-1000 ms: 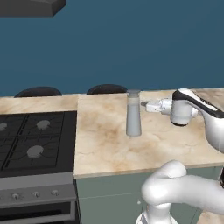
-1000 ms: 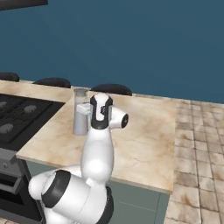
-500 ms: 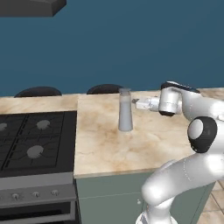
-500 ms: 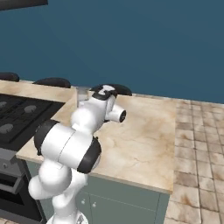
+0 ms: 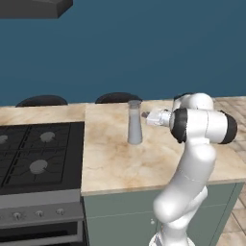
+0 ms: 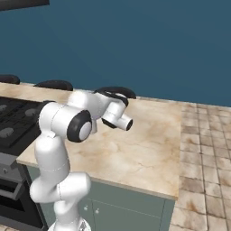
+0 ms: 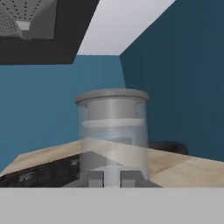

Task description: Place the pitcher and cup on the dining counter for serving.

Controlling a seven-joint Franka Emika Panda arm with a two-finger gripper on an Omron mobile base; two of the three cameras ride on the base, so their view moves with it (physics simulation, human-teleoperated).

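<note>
The pitcher [image 5: 134,122], a slim translucent grey cylinder with a grey lid, is upright at the dining counter [image 5: 120,166] about midway between its near and far edges. My gripper [image 5: 144,116] reaches it from the right at upper-body height. In the hand view the pitcher [image 7: 113,131] is directly ahead and very close. The gripper [image 7: 112,177] is nearly shut there, pinching a thin part high on the pitcher's near side. Whether the pitcher's base touches the marble I cannot tell. In the right base view my arm, above the dining counter [image 6: 144,151], hides the pitcher. The cup is out of view.
Dark stool backs [image 5: 117,97] [image 6: 116,92] line the counter's far edge. A black gas stove [image 5: 33,153] [image 6: 13,119] adjoins the counter on the left, under a range hood [image 5: 33,7]. Tiled floor [image 6: 203,153] lies to the right.
The pitcher has shifted a little left and farther back along the counter with the gripper on it. The arm's elbow has swung round and folded in over the counter.
</note>
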